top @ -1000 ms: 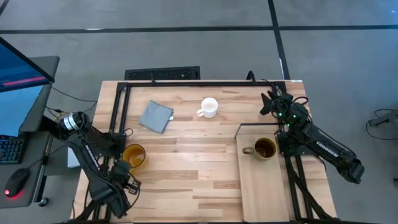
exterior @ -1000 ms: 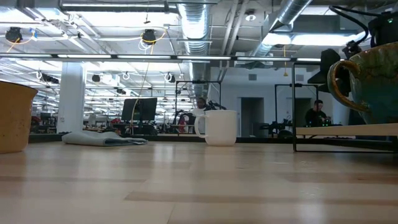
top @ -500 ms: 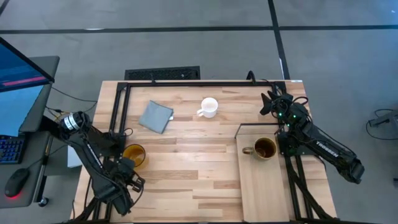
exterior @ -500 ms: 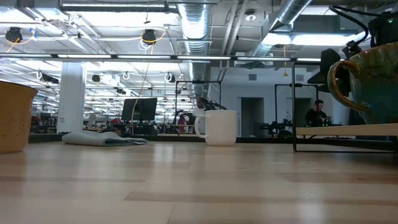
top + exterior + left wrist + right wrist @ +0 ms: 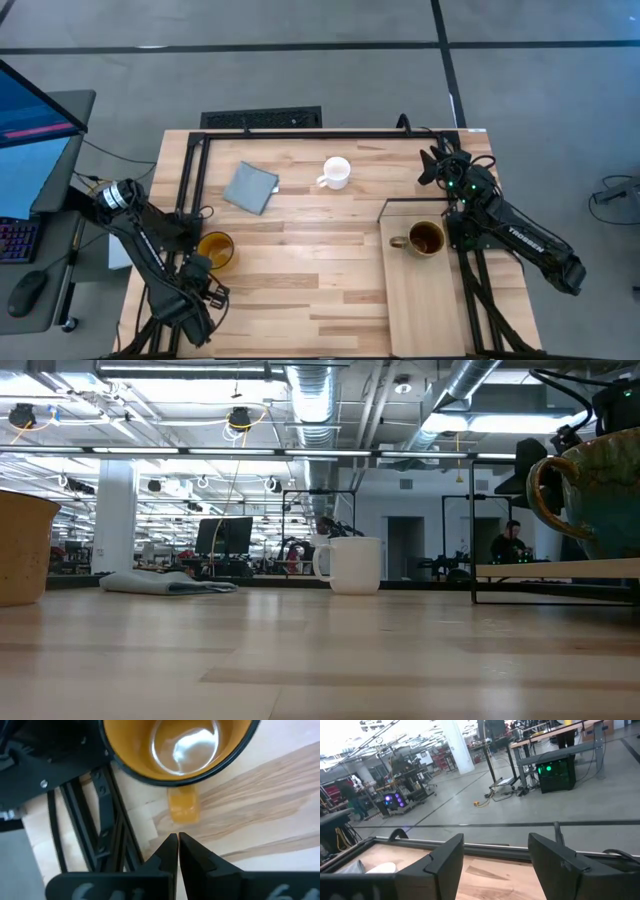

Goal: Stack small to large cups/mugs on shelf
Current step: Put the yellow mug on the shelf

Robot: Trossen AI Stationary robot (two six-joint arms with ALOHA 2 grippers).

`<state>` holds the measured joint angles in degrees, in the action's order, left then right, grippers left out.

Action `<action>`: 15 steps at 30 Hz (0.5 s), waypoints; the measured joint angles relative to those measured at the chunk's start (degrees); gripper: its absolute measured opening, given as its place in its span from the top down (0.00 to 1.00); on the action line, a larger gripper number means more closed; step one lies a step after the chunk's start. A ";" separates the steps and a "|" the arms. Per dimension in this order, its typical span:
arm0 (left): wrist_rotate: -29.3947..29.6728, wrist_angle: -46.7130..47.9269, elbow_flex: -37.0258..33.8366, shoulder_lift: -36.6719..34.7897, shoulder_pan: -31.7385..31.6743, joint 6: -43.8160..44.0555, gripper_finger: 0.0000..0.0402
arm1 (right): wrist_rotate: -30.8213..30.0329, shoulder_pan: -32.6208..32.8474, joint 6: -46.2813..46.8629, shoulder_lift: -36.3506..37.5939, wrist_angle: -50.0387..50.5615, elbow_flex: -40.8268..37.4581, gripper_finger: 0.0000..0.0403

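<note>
The yellow-orange mug (image 5: 216,249) stands upright on the tabletop at the left, its handle (image 5: 183,806) turned toward my left gripper (image 5: 177,840). That gripper is shut, points steeply down and hovers just short of the handle, on the mug's near side (image 5: 200,268). The white mug (image 5: 336,172) stands at the far middle of the table. The dark brown mug (image 5: 426,240) stands on the shelf (image 5: 425,305) at the right. My right gripper (image 5: 495,855) waits open and level at the far right (image 5: 432,166), with nothing between its fingers.
A grey-blue cloth (image 5: 251,187) lies flat at the far left, between the yellow-orange and white mugs. A black metal frame (image 5: 190,170) runs along the table's left and far edges, close to my left arm. Bare planks lie between the yellow-orange mug and the shelf.
</note>
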<state>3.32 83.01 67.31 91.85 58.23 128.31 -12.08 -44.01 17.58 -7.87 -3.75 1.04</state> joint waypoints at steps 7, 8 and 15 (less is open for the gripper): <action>-0.12 -0.78 0.00 0.00 -0.02 0.35 0.99 | 0.00 0.00 0.00 -0.01 0.00 0.04 0.39; -0.12 -0.80 0.00 0.00 -0.02 0.36 0.99 | 0.01 0.00 -0.01 -0.01 0.00 0.04 0.39; 0.14 -0.86 0.00 0.00 -0.02 -2.29 0.99 | 0.00 0.00 0.00 -0.01 0.00 0.04 0.39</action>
<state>3.46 82.15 67.31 91.85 58.22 126.02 -12.07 -44.01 17.57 -7.88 -3.75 1.08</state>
